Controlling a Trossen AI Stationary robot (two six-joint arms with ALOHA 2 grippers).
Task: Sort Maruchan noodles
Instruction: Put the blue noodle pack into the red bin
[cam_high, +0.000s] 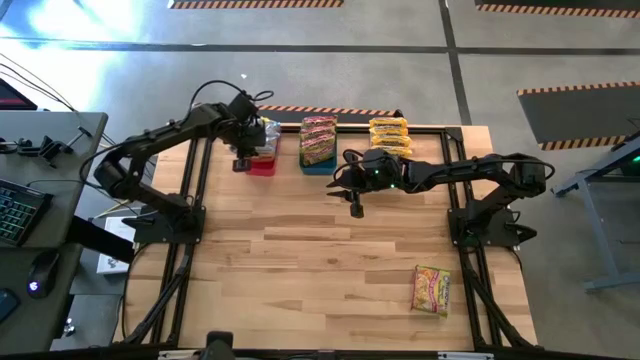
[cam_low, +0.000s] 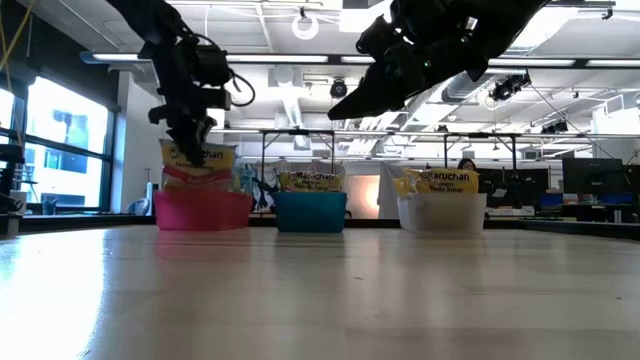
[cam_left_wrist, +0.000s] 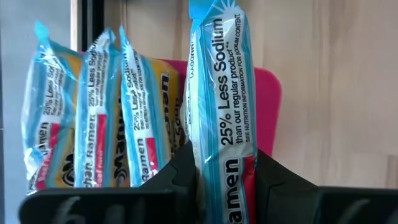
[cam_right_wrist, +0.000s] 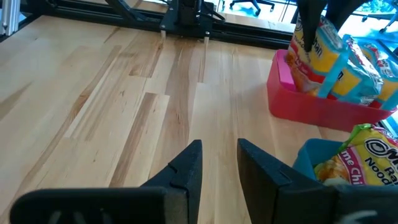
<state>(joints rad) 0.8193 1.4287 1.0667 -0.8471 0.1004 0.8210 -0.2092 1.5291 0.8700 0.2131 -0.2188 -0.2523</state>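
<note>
Pink bin (cam_high: 262, 163), upper left of centre in the high view, holds packets (cam_left_wrist: 81, 118) edged light blue with yellow and red faces. Beside it, a blue bin (cam_low: 311, 211) carries pink-and-yellow packets (cam_high: 318, 138). The clear bin (cam_low: 442, 212) holds yellow ones (cam_high: 389, 134). A yellow-pink packet (cam_high: 431, 290) lies lower right on pale wood table (cam_high: 320, 270).
</note>
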